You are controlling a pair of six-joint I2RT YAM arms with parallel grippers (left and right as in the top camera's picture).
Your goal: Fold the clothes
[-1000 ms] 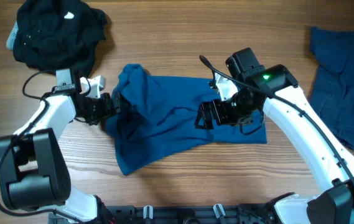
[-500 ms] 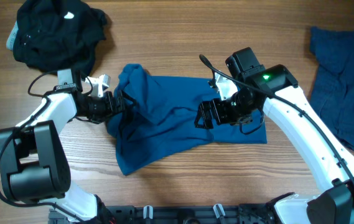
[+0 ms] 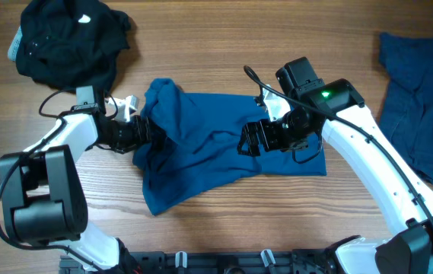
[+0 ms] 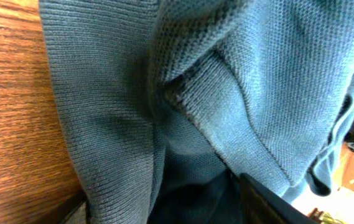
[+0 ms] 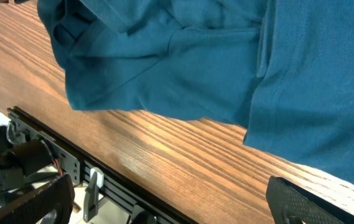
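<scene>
A blue shirt (image 3: 201, 144) lies crumpled and partly spread at the middle of the wooden table. My left gripper (image 3: 141, 131) is at the shirt's bunched left edge. In the left wrist view the shirt's knit fabric (image 4: 226, 93) fills the frame and sits between the spread fingers (image 4: 164, 208). My right gripper (image 3: 248, 141) hovers over the shirt's right-middle part. Its fingers (image 5: 164, 199) are wide apart and hold nothing, and the shirt (image 5: 195, 56) lies flat beyond them.
A heap of black clothes (image 3: 68, 42) lies at the back left. A dark blue garment (image 3: 421, 99) is spread at the right edge. A black rail (image 5: 71, 168) runs along the table's front edge.
My left gripper has moved to the right, further into the shirt's left edge. The right arm has barely moved.
</scene>
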